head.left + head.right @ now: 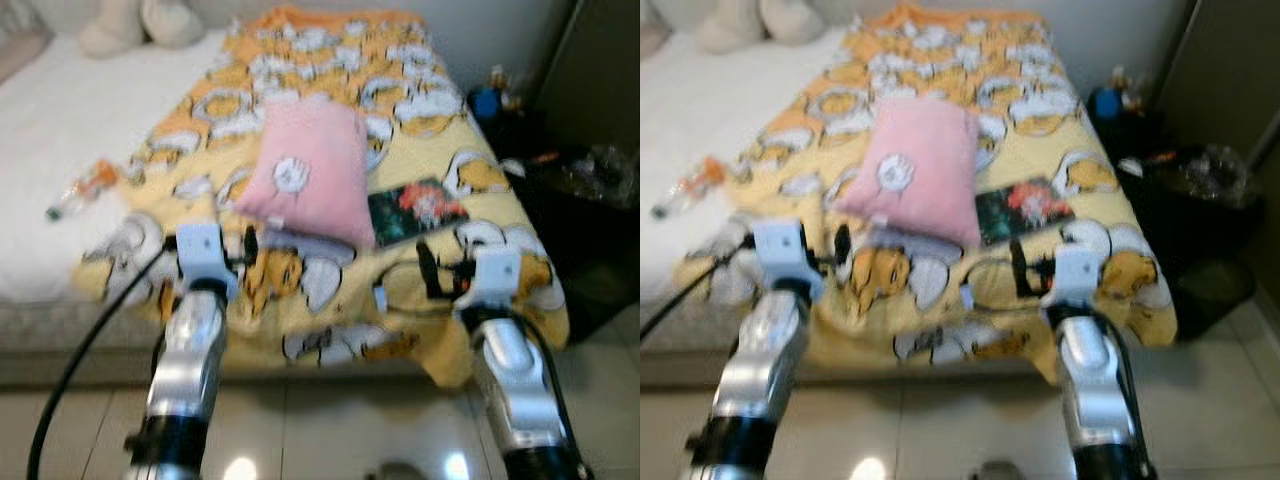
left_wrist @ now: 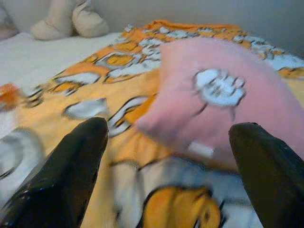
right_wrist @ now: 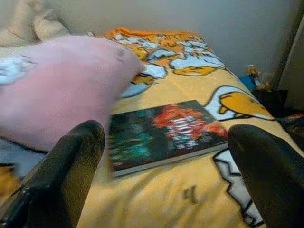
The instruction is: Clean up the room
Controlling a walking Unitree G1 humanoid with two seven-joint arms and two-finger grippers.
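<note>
A pink pillow [image 1: 308, 178] with a white cartoon patch lies on the yellow cartoon blanket [image 1: 420, 120] covering the bed. A dark book [image 1: 418, 209] with a red picture lies just right of the pillow. A plastic bottle [image 1: 82, 190] with an orange label rests on the white sheet at the left. My left gripper [image 2: 168, 130] is open just short of the pillow's near corner. My right gripper [image 3: 166, 133] is open a little short of the book. Both hover above the bed's near edge with nothing between their fingers.
A cream plush toy [image 1: 140, 22] sits at the head of the bed. A black bin [image 1: 585, 215] with a clear bag stands on the right beside the bed, with a blue object [image 1: 486, 100] behind it. Glossy tiled floor [image 1: 330, 430] lies below the bed's near edge.
</note>
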